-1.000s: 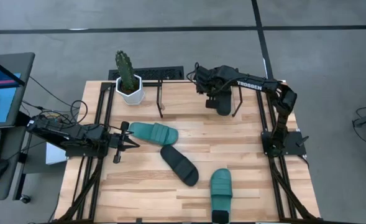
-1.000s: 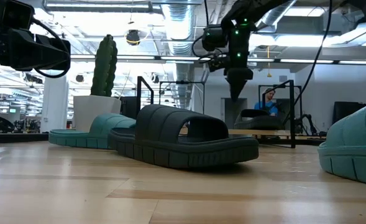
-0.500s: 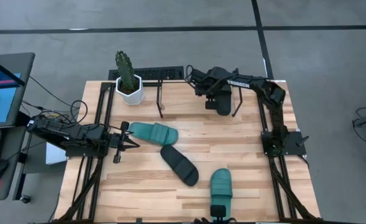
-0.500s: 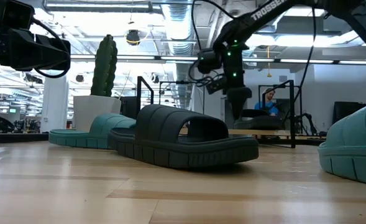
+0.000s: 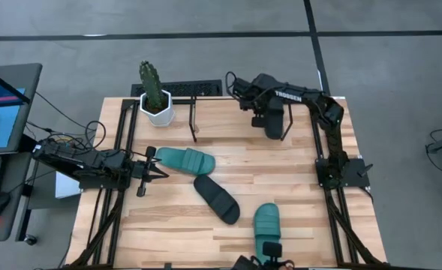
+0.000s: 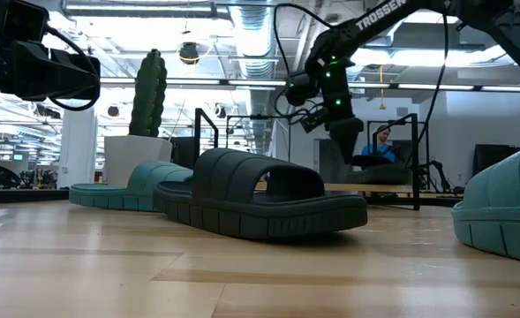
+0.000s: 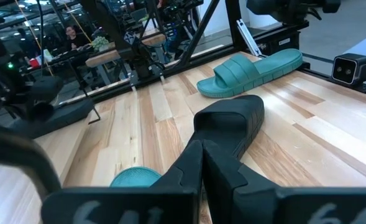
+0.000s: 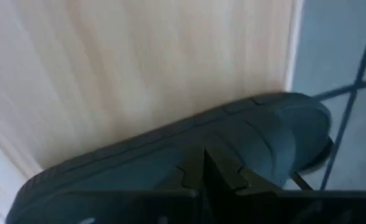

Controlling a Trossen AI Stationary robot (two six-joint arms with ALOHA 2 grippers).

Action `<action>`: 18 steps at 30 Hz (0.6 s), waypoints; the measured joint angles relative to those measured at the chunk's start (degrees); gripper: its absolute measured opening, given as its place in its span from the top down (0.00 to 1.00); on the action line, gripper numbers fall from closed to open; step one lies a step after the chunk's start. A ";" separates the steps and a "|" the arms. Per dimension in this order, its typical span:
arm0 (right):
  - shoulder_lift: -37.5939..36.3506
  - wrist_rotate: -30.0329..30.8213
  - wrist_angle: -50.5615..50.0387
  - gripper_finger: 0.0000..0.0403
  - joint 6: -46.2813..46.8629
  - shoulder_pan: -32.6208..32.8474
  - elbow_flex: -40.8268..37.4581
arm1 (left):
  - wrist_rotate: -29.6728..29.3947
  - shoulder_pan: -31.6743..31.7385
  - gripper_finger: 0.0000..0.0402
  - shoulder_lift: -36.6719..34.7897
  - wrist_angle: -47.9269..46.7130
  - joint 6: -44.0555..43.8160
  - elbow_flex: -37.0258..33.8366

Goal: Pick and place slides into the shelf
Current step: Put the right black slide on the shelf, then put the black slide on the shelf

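At 1 o'clock our right gripper (image 5: pixel 263 109) is shut and empty at a black slide (image 5: pixel 275 124) on the shelf (image 5: pixel 193 118), light, squashy foam we judge best pinched by its strap or sidewall, while our left gripper (image 5: pixel 160 171) waits at 9 o'clock, fingers together.

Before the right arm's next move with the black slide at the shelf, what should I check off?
1. Black foam slide at thin black metal shelf, by right tool: ok.
2. That slide seated in the shelf: cannot tell.
3. Left tool shut, empty, beside teal foam slide: ok.
4. Second black slide and second teal slide lying flat, unobstructed: ok.
5. Potted cactus apart from right arm: ok.
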 joint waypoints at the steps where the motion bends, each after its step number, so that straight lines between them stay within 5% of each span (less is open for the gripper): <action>1: 0.00 0.77 -0.16 1.00 0.38 -0.02 0.00 | 0.00 0.00 1.00 0.00 0.00 0.00 0.01; 18: -0.63 1.36 0.60 1.00 0.38 5.76 8.05 | -0.02 0.00 1.00 0.00 0.00 -0.11 0.01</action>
